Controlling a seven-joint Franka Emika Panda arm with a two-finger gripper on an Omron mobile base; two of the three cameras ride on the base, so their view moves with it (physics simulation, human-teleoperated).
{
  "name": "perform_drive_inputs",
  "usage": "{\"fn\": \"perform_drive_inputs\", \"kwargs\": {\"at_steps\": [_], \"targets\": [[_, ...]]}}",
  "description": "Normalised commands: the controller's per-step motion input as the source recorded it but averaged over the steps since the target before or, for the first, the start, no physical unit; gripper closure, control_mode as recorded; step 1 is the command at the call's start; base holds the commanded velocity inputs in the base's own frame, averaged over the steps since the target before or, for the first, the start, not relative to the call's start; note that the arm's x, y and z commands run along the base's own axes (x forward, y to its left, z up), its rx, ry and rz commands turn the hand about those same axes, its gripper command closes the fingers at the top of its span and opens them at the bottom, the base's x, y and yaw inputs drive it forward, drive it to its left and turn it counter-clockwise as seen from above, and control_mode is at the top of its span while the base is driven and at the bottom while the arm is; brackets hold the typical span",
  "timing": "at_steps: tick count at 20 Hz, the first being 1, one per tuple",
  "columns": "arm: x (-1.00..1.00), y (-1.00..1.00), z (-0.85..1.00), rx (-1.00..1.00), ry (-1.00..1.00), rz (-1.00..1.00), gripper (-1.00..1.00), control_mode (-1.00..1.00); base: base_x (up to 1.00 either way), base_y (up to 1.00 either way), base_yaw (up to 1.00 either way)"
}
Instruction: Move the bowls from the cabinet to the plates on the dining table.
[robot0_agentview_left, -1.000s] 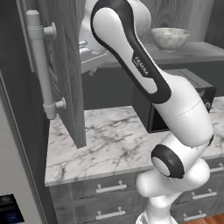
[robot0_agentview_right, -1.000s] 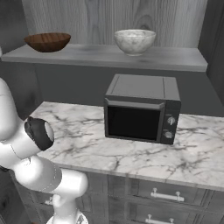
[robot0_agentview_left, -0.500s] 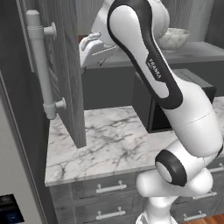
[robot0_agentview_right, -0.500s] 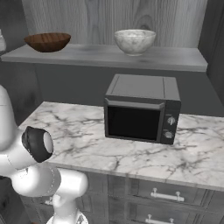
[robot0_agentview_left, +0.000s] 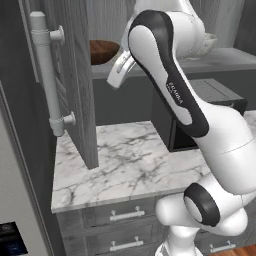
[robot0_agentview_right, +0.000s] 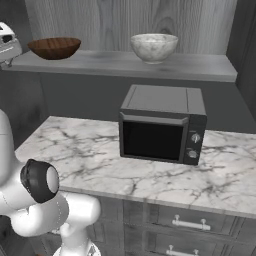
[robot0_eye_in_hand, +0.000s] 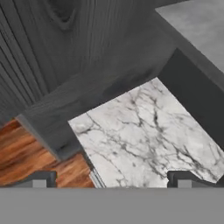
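Hand (robot0_eye_in_hand: 109, 179) is hanging with fingers apart, empty, facing down at the bench (robot0_eye_in_hand: 144, 135); both bowls, wood (robot0_agentview_right: 54, 48) and marble (robot0_agentview_right: 154, 46), are sitting on the cabinet shelf (robot0_agentview_right: 200, 65), awaiting pickup.

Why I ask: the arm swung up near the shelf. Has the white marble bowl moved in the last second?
No. In the right base view, the white marble bowl sits at the same spot on the shelf, above the microwave, as before.

black microwave (robot0_agentview_right: 161, 126), marble counter (robot0_agentview_right: 90, 150), drawers (robot0_agentview_right: 190, 223)
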Motion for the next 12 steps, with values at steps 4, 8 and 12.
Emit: {"fn": "perform_drive_inputs", "kwargs": {"at_steps": [4, 8, 12], "targets": [[0.39, -0.11, 0.0, -0.27, -0.16, 0.13, -1.0, -1.0, 0.0, 0.0, 0.0], [0.5, -0.11, 0.0, -0.22, -0.1, 0.11, -1.0, -1.0, 0.0, 0.0, 0.0], [0.44, -0.14, -0.01, -0.17, -0.08, 0.08, -1.0, -1.0, 0.0, 0.0, 0.0]]}}
